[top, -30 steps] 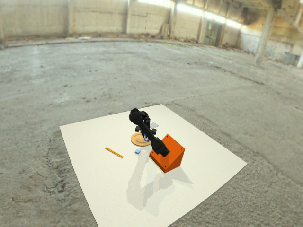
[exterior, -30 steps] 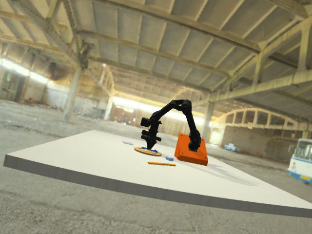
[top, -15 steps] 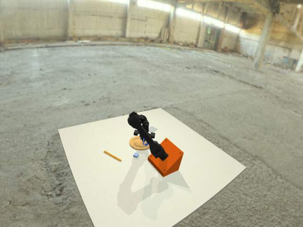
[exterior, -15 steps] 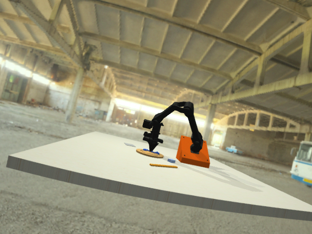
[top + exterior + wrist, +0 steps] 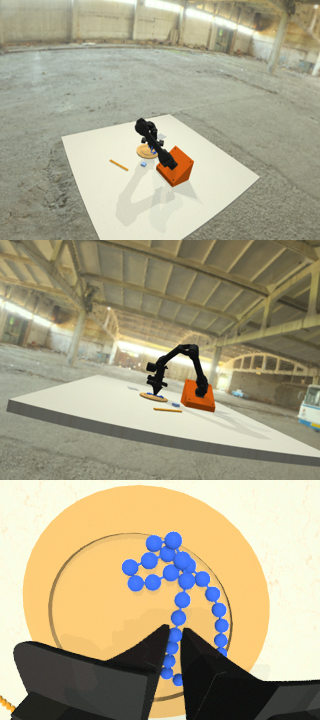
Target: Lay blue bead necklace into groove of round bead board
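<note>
The blue bead necklace (image 5: pixel 154 152) (image 5: pixel 160 396) (image 5: pixel 182 600) lies on the round bead board (image 5: pixel 140 152) (image 5: pixel 142 395) (image 5: pixel 75 525). In the wrist view its far part is bunched inside the groove circle; one strand runs down close to the right side of the groove and another comes straight down between the fingers. My gripper (image 5: pixel 150 148) (image 5: pixel 155 394) (image 5: pixel 175 632) is low over the board, its fingers nearly together on the inner strand, with a bead between the tips. The fingers hide part of the near end of the necklace and of the groove.
An orange bead strip (image 5: pixel 118 165) (image 5: pixel 167 409) lies on the white table beyond a small blue block (image 5: pixel 143 164) (image 5: pixel 175 404), which sits near the board. A grey square (image 5: pixel 162 136) (image 5: pixel 133 388) lies on the board's other side. The orange base (image 5: pixel 182 161) (image 5: pixel 193 400) stands under the arm.
</note>
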{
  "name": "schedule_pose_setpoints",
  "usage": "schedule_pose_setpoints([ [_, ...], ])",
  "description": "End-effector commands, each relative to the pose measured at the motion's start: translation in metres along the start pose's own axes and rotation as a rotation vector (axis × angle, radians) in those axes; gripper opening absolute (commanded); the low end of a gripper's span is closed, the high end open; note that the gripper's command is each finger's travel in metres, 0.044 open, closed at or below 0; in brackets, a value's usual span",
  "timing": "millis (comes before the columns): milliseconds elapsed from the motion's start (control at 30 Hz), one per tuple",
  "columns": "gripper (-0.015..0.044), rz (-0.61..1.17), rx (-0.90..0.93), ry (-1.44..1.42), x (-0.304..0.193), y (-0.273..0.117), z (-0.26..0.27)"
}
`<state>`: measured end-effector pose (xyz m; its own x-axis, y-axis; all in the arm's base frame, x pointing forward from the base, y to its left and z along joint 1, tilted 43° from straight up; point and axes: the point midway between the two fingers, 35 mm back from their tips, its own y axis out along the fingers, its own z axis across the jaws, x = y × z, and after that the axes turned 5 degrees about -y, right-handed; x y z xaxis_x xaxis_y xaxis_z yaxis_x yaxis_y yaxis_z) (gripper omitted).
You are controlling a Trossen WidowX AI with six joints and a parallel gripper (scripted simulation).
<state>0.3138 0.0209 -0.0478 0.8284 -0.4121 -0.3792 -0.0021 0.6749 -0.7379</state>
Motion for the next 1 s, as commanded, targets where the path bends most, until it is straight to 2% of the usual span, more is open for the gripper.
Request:
schedule_pose_setpoints([
  [0, 0.0000, 0.001, 0.002, 0.000, 0.000, -0.005, 0.000],
  [667, 0.0000, 0.001, 0.003, 0.000, -0.002, -0.001, 0.013],
  [967, 0.0236, -0.003, 0.001, -0.002, -0.001, -0.004, 0.012],
])
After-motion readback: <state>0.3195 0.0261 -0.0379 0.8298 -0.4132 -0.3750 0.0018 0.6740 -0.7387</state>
